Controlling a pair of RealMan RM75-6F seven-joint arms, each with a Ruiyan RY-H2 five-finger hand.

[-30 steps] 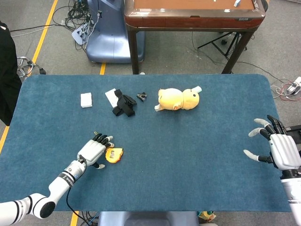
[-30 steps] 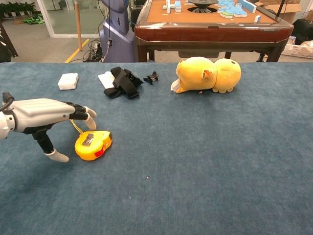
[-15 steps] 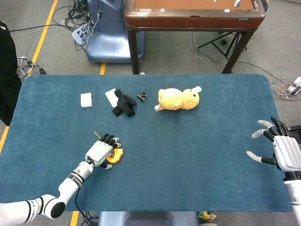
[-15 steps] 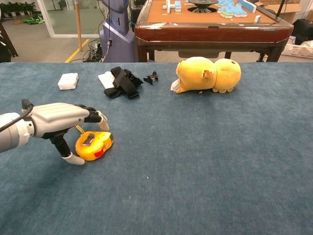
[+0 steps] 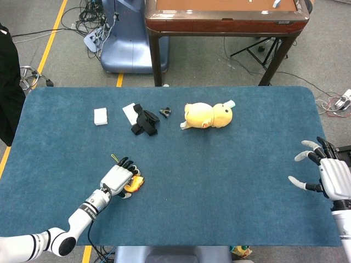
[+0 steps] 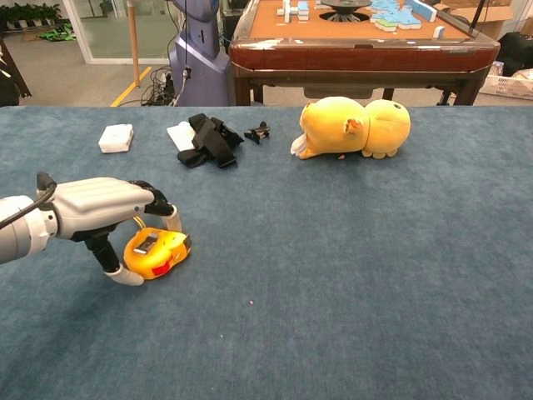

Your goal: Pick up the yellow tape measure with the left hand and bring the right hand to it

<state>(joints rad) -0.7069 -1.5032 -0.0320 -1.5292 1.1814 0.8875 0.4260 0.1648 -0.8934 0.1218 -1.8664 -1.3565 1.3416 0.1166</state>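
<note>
1. Since a second ago, the left hand has slid over the yellow tape measure near the table's front-left corner, fingers and thumb closing around it.
2. Right hand hangs spread, empty, at the right edge.
3. Compact, rigid, smooth case, probably slippery: clamp around its edges.

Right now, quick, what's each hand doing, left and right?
Left hand: fingers closed around the yellow tape measure, which still sits on the blue table.
Right hand: open, fingers spread, holding nothing.

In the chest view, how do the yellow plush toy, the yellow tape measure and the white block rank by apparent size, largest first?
1. Yellow plush toy
2. Yellow tape measure, though it lies nearer the camera
3. White block, farther back, so its true size is unsure.
</note>
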